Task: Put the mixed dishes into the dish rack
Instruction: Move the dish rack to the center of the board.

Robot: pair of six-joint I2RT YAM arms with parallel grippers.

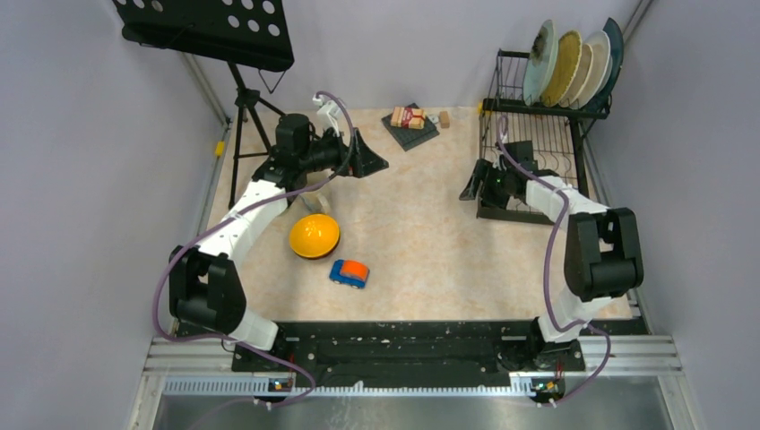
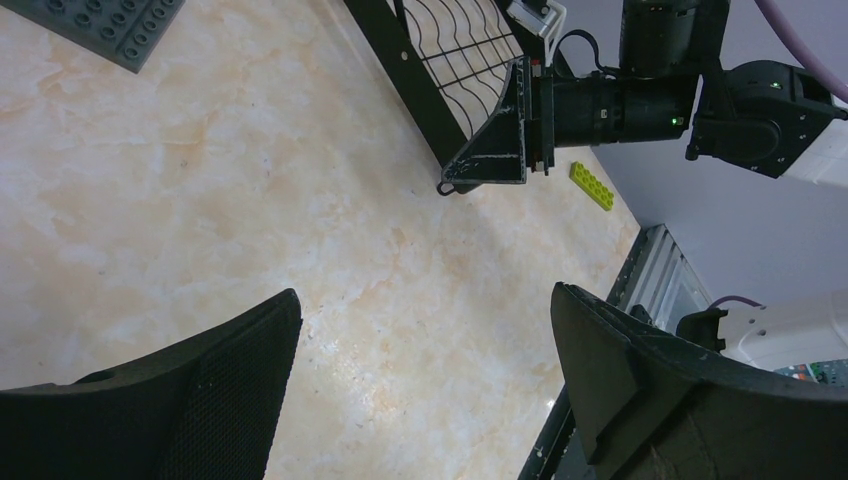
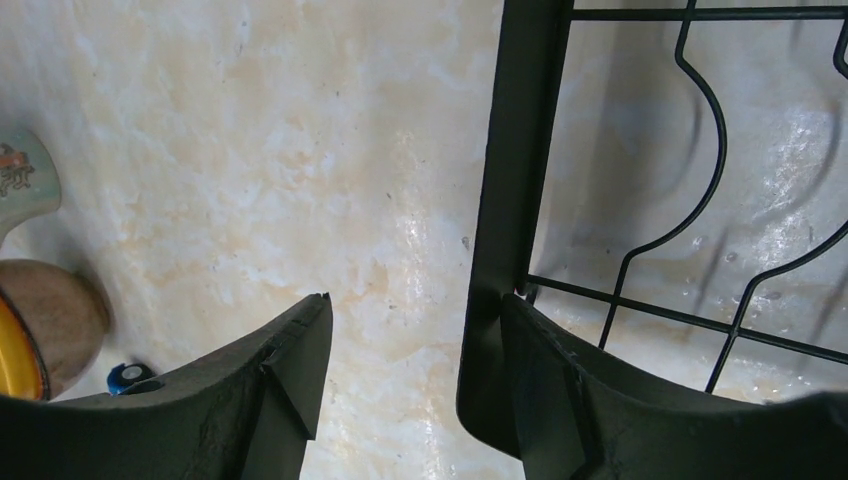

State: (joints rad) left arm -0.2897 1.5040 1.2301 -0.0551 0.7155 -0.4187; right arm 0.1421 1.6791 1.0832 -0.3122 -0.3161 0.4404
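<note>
Left fingers spread wide and right fingers part open over beige marbled table, pale grey walls around.

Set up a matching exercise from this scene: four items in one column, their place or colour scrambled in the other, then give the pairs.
Items
1. bowl
2. toy car
3. round plates
4. packet

Place or colour
A. blue and orange
B. standing on edge in the upper tier of the dish rack
C. on a dark mat at the far side
D. on the table, beside the left arm

Pairs: 1-D, 2-A, 3-B, 4-C
</note>
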